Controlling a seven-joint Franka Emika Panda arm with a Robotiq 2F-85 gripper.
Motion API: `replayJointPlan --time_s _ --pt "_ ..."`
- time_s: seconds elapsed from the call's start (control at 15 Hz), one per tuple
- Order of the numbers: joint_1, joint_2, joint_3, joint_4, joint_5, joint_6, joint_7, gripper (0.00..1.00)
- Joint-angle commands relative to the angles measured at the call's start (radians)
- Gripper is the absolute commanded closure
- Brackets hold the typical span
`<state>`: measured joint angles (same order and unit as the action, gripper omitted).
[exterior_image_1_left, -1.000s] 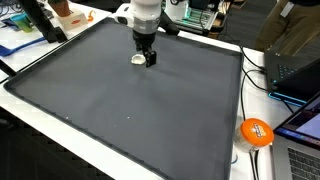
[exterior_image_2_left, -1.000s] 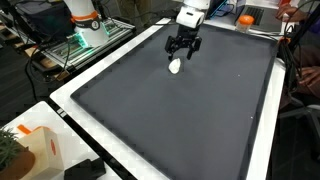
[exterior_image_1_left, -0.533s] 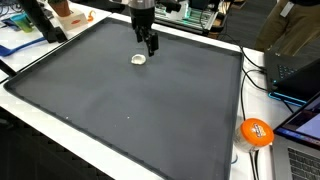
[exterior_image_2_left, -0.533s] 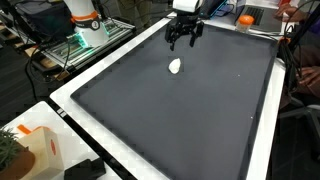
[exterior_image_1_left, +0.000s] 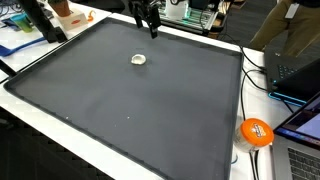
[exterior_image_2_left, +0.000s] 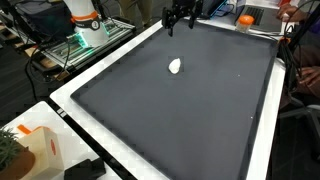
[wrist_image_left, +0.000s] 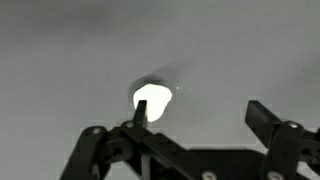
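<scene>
A small white object (exterior_image_1_left: 139, 59) lies on the dark grey mat (exterior_image_1_left: 130, 100); it also shows as a white blob (exterior_image_2_left: 175, 66) and, far below the camera, as a bright patch (wrist_image_left: 151, 99) in the wrist view. My gripper (exterior_image_1_left: 151, 25) hangs high above the object near the mat's far edge, also seen near the top (exterior_image_2_left: 180, 20). Its fingers (wrist_image_left: 260, 114) stand wide apart with nothing between them; my gripper (wrist_image_left: 198, 112) is open and holds nothing.
A white table border (exterior_image_1_left: 225, 150) frames the mat. A jar with an orange lid and laptops (exterior_image_1_left: 296, 75) sit by one side. A cardboard box (exterior_image_2_left: 35, 150) stands beyond the opposite edge, and a second robot base (exterior_image_2_left: 85, 20) beyond an adjacent edge.
The gripper has risen straight up from just above the white object to high over the mat, staying open. The white object has stayed in place.
</scene>
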<state>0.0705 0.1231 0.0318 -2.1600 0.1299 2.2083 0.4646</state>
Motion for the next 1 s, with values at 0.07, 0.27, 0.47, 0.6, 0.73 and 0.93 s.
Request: replayJointPlan --time_s 0.07,0.27,0.47,0.6,0.73,0.93 --pt "0.001 0.105 -0.009 0.202 -0.060 -0.234 0.016 0.00" --pt "0.006 0.214 -0.012 0.389 -0.097 -0.468 -0.017 0.00" --pt "0.012 0.328 -0.012 0.578 -0.148 -0.674 -0.081 0.00" --pt "0.005 0.405 -0.010 0.697 -0.153 -0.788 -0.165 0.00" --pt "-0.010 0.479 -0.007 0.813 -0.151 -0.880 -0.276 0.00" --pt "0.001 0.442 -0.018 0.757 -0.141 -0.837 -0.249 0.00"
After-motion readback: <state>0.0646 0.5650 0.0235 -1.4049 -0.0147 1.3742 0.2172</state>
